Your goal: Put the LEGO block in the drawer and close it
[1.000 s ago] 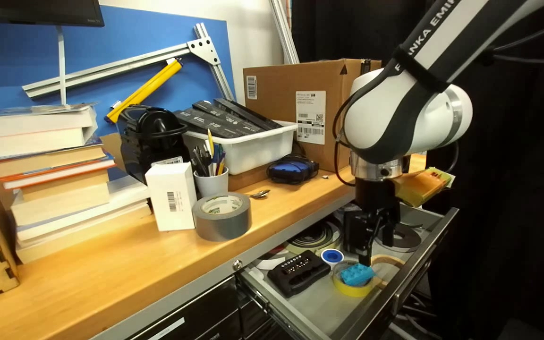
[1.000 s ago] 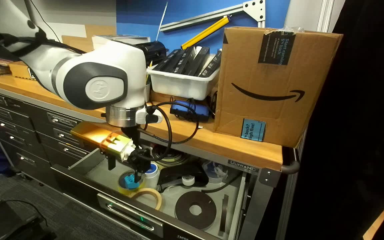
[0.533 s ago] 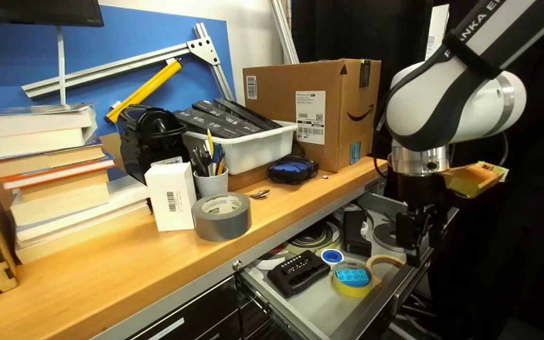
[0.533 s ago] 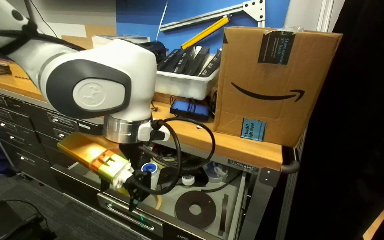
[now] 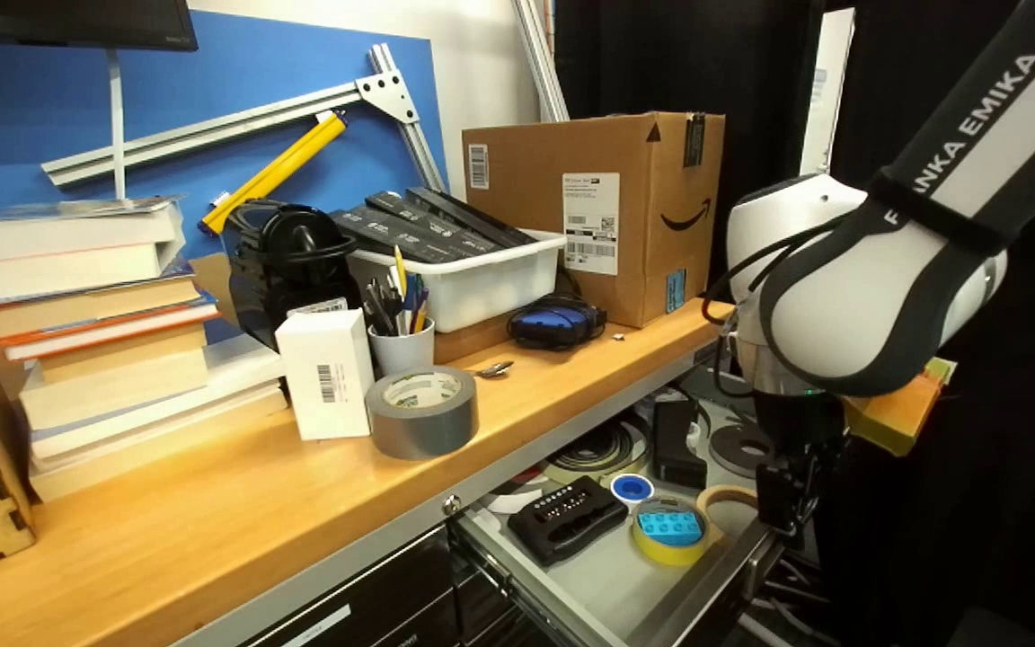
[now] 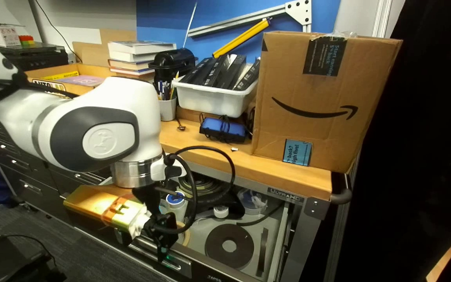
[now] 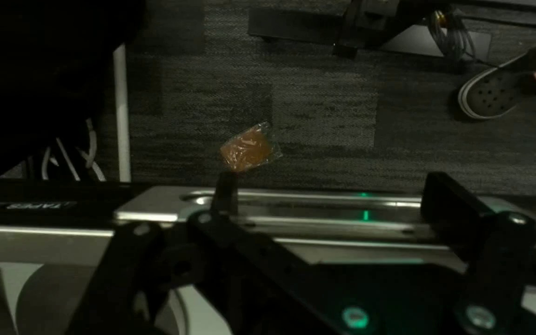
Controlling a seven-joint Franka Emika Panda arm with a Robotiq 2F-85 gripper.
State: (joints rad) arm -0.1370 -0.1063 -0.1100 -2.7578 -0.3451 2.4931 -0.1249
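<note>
The LEGO block lies in the open drawer, within the outline of the yellow tape roll (whether it rests on the rim or lower is unclear). Its studs face upward; in an exterior view its long axis runs roughly left to right. The end effector stands spread at the drawer's front edge, the metal handle showing within its gap in the wrist view.
</note>
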